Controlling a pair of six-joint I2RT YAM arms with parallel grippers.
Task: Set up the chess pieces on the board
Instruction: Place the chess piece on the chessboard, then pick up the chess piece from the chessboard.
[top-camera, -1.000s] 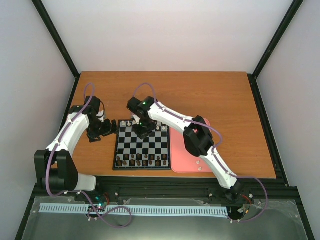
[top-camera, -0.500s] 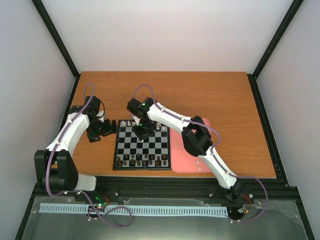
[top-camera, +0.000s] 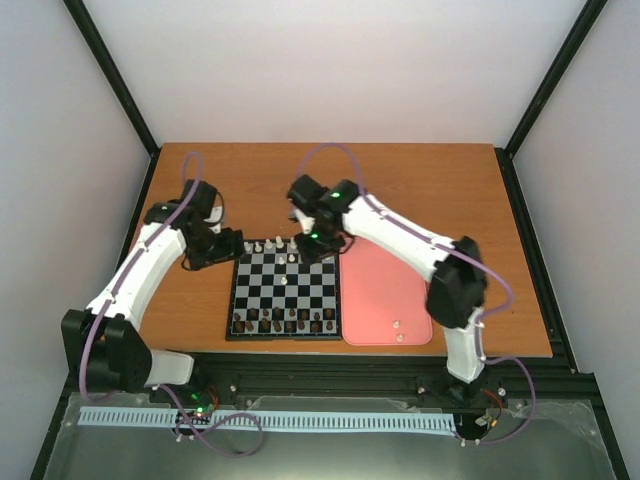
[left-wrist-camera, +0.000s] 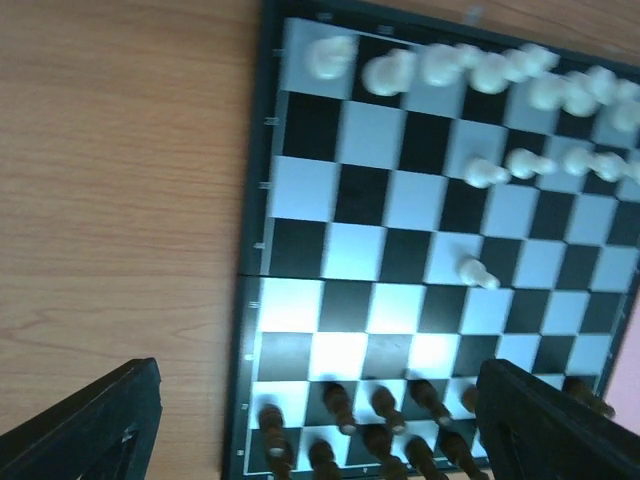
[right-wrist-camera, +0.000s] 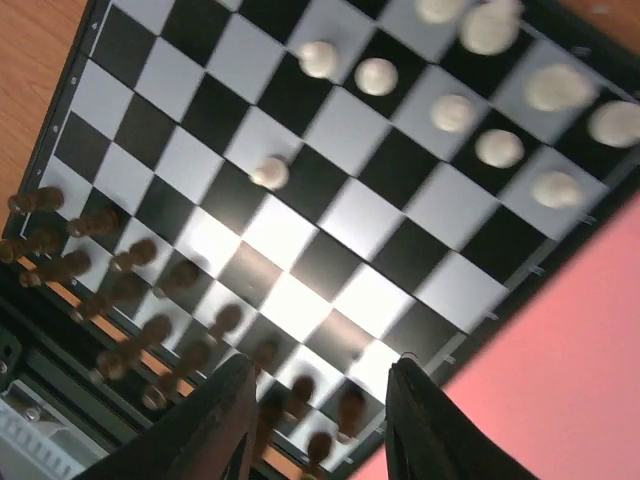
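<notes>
2 white pieces (top-camera: 397, 324) lie on the pink tray (top-camera: 385, 285), just beside the board (top-camera: 300, 297) — the others stand along its far rows, with 1 pawn (top-camera: 284, 281) mid-board. Half-spread and empty, the right hand (right-wrist-camera: 320, 368) hovers over the board's far right corner. The left hand (left-wrist-camera: 320, 375), wide and empty, hangs by the left edge. Fetching a tray piece likely comes next — drop straight down, pinch gently, lift clear of neighbours.

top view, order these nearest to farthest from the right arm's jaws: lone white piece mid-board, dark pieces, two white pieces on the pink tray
1. lone white piece, middle of the board
2. dark pieces, board's near edge
3. two white pieces, near right corner of the pink tray
</notes>
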